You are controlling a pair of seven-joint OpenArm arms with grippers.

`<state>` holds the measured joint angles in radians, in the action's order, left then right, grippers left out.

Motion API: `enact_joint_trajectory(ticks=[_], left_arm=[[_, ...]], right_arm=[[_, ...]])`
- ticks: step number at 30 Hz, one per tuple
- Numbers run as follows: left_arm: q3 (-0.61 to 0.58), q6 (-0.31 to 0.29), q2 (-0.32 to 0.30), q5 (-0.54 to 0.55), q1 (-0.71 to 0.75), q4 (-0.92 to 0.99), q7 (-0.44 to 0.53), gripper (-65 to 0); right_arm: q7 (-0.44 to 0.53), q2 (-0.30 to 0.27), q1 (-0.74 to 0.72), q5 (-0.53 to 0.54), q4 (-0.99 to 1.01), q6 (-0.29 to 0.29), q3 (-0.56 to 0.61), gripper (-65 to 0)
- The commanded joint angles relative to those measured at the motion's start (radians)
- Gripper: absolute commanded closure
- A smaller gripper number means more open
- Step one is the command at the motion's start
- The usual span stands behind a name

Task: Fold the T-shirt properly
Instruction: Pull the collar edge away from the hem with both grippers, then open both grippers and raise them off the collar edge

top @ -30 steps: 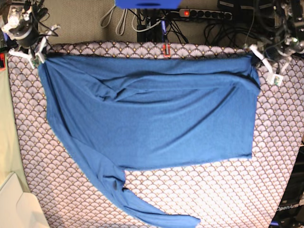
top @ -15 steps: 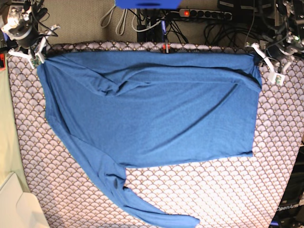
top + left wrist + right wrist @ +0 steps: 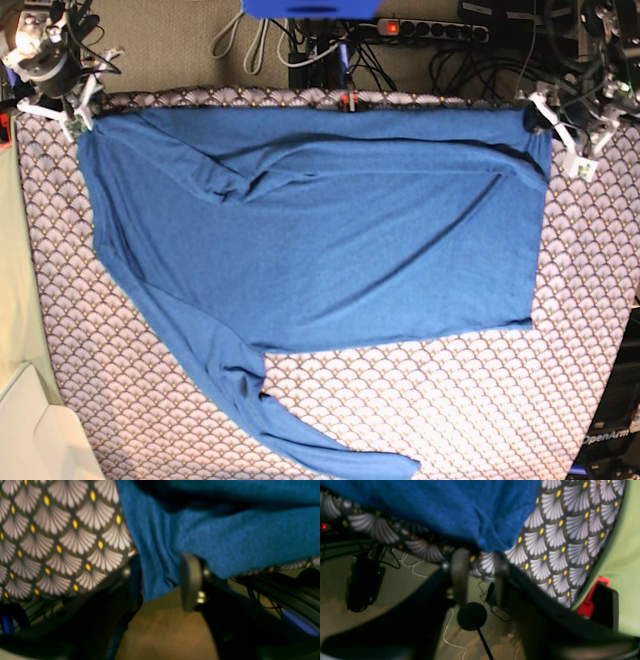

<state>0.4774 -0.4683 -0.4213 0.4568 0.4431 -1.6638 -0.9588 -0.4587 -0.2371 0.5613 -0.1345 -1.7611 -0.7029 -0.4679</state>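
**Blue shirt spread across the patterned counter, both tools parted at its far corners**

The T-shirt (image 3: 320,230), a plain medium-blue long-sleeved knit, lies spread over the counter (image 3: 450,410), which is covered in a grey fan-scale cloth with small yellow dots. Its upper edge runs along the far edge of the counter, and soft creases cross the body from the left shoulder area toward the middle. One long sleeve trails down toward the near edge and ends in a twisted fold near the bottom of the base view. The lower right part of the counter lies bare.

The left tool (image 3: 160,580) sits at the far corner on the base view's right (image 3: 560,130). In its wrist view the two fingers stand apart, with a hanging corner of blue fabric between them; the cloth lies against the left finger, and a gap shows between it and the grey pad (image 3: 190,580) on the right.

The right tool (image 3: 480,577) sits at the far corner on the base view's left (image 3: 55,100). Its fingers are also apart, just below the edge of the counter, with the shirt's corner lying on the cloth above them and nothing pinched between them.

Beyond the far edge, cables and a power strip (image 3: 430,30) lie on the floor
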Motion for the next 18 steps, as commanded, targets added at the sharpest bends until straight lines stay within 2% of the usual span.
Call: enact_joint_trajectory(ticks=[1, 3, 7, 9, 14, 18], left_arm=[[0.011, -0.004, -0.02, 0.006, 0.003, -0.017, 0.01, -30.7], [0.013, 0.001, -0.02, 0.006, 0.003, -0.019, 0.011, -31.9], [0.017, -0.002, -0.021, 0.006, 0.003, -0.023, 0.013, -31.9], [0.06, -0.004, -0.015, 0.006, 0.001, -0.023, 0.013, -31.9], [0.171, -0.005, -0.011, 0.009, -0.066, -0.022, 0.007, -32.0], [0.18, -0.005, -0.014, 0.006, -0.149, -0.022, 0.002, -32.0]], right_arm=[[0.016, -0.014, -0.001, 0.005, -0.016, 0.005, -0.027, -23.4], [0.016, -0.005, -0.005, 0.005, -0.016, 0.005, -0.078, -26.0], [0.018, 0.015, -0.039, 0.005, -0.027, 0.005, -0.153, -26.2], [0.022, 0.017, -0.054, 0.005, -0.029, 0.005, -0.182, -26.6], [0.018, 0.011, -0.12, 0.0, -0.029, 0.005, -0.193, -26.8], [0.016, 0.011, -0.206, -0.006, -0.029, 0.005, -0.191, -26.8]])
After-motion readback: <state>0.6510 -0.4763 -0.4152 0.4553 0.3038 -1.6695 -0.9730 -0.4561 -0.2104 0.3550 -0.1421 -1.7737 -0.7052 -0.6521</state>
